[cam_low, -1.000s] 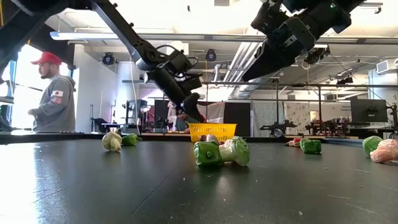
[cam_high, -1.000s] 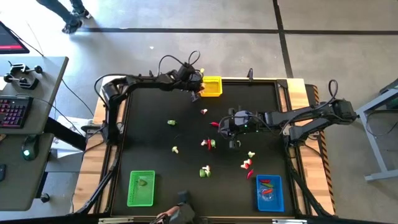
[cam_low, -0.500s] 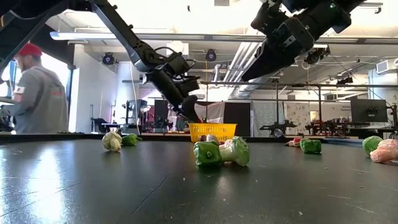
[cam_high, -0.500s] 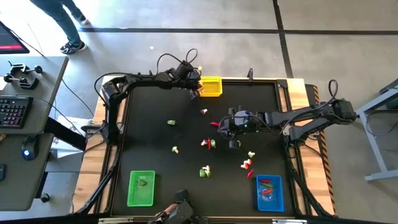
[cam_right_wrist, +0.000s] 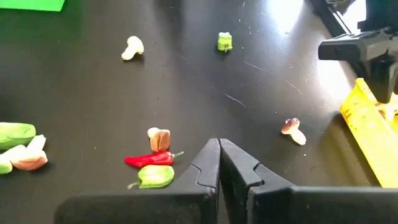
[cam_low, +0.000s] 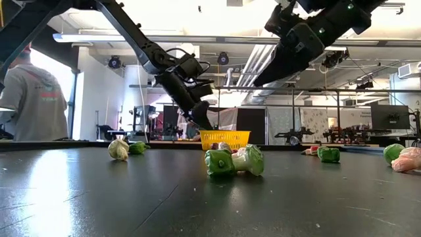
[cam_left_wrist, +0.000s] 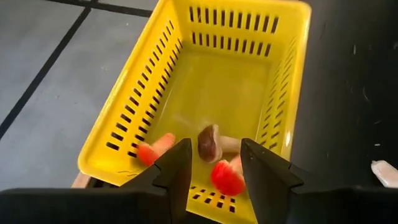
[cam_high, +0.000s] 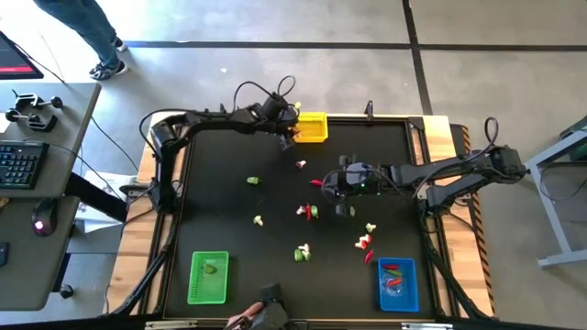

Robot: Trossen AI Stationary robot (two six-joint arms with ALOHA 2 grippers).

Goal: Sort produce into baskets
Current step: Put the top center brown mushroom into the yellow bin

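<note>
while the left tool (cam_left_wrist: 211, 163) hangs released over the yellow basket (cam_left_wrist: 281, 81), the right tool (cam_right_wrist: 219, 163) stays clenched above the desk (cam_high: 220, 211).

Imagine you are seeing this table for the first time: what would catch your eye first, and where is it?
The yellow basket at the table's far edge stands out first, with the left hand open just above it and a brownish mushroom piece and red-capped pieces inside. Next come the small vegetable pieces scattered over the black table, and the green basket and blue basket at the near corners.
</note>
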